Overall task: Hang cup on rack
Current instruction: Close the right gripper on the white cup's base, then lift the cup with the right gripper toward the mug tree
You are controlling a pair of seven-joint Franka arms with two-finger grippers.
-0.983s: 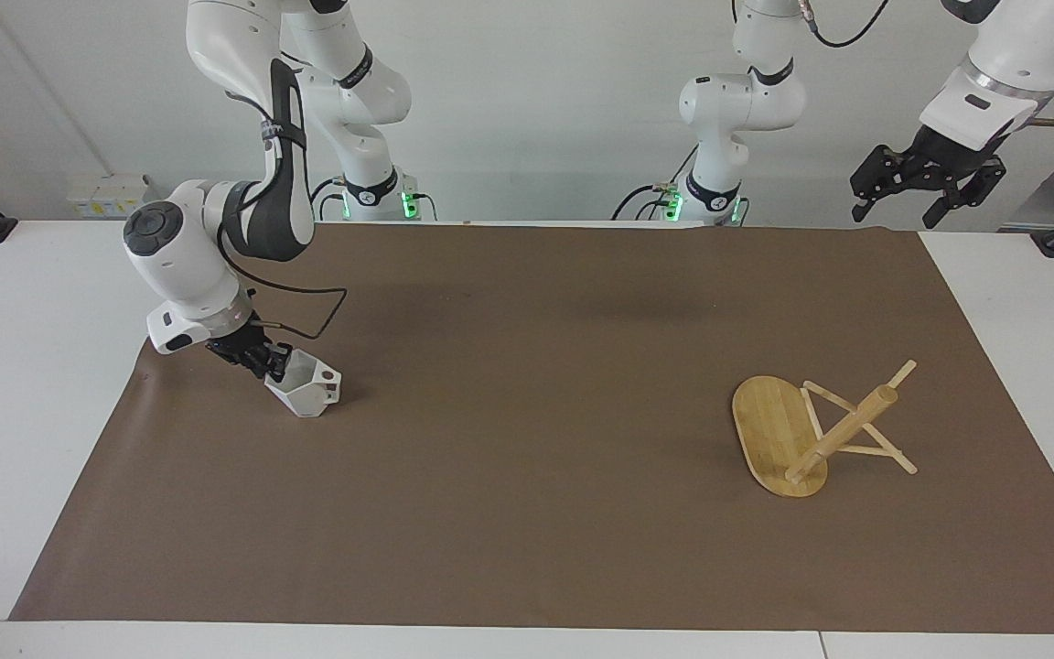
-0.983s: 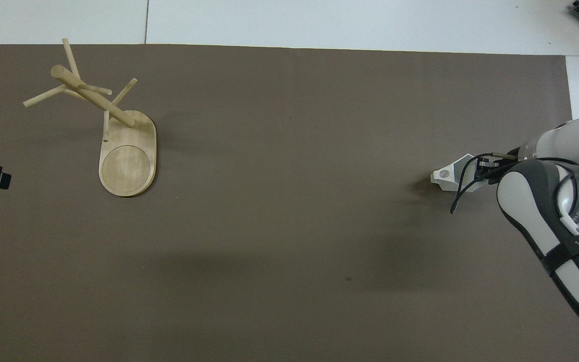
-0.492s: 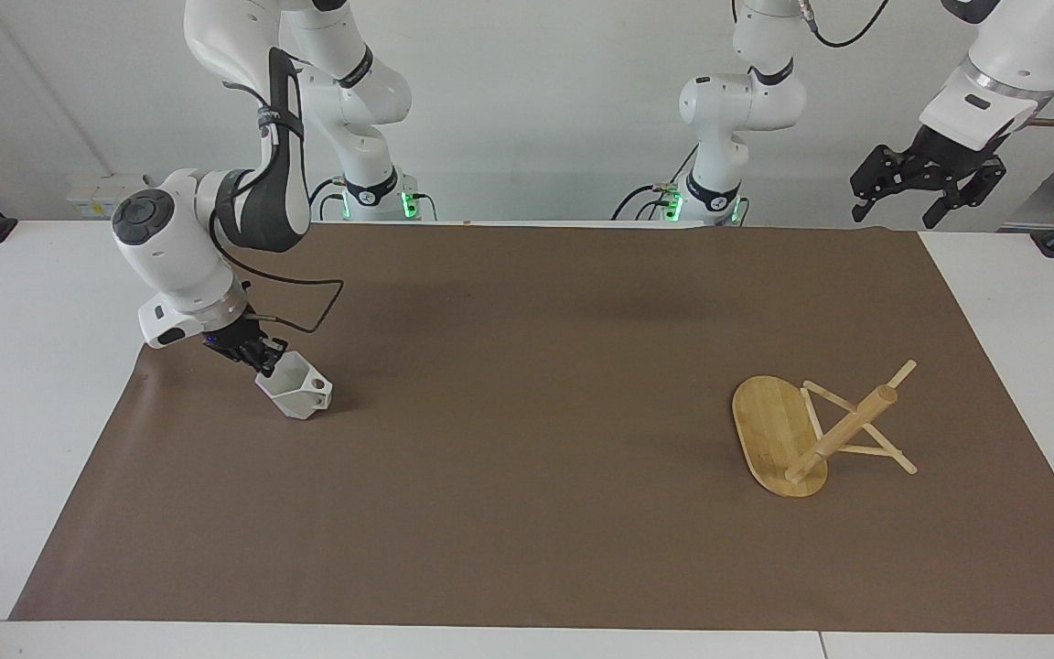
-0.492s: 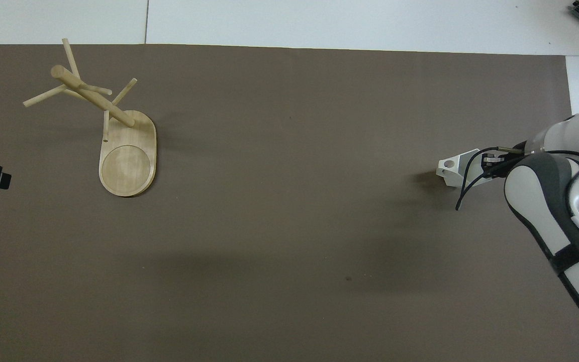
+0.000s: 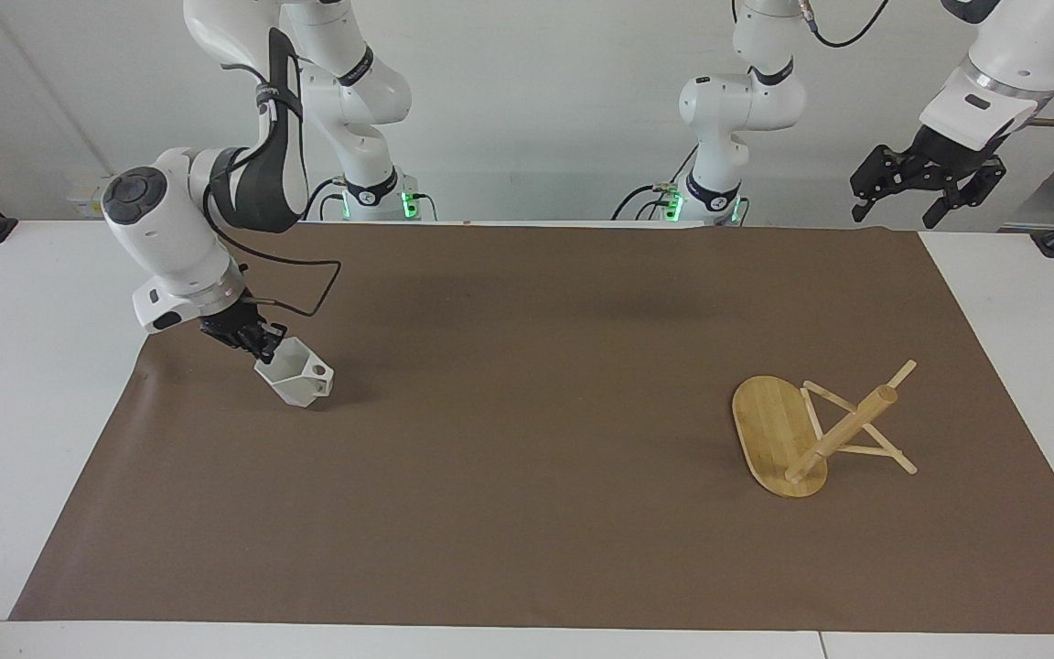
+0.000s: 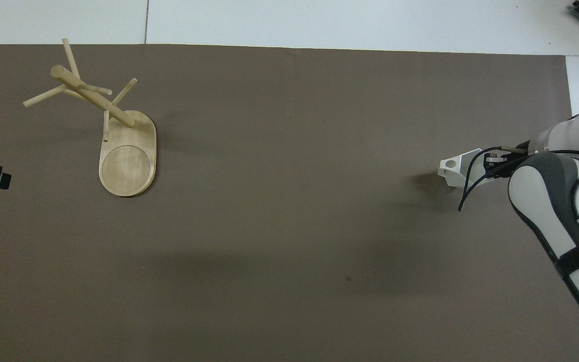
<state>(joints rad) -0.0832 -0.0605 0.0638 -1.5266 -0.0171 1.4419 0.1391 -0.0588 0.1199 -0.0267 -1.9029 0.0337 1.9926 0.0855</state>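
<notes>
one cup (image 5: 296,379), one rack (image 5: 811,432), one brown mat (image 5: 536,412), two arms

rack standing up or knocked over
Standing up. The rack stands upright on the brown mat: its oval base lies flat, and its post rises upright with pegs clear of the mat.

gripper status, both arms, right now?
Left gripper: open, holding nothing, waiting raised above the left arm's end of the table.
Right gripper: shut on the cup, cup tilted just above the brown mat.
</notes>
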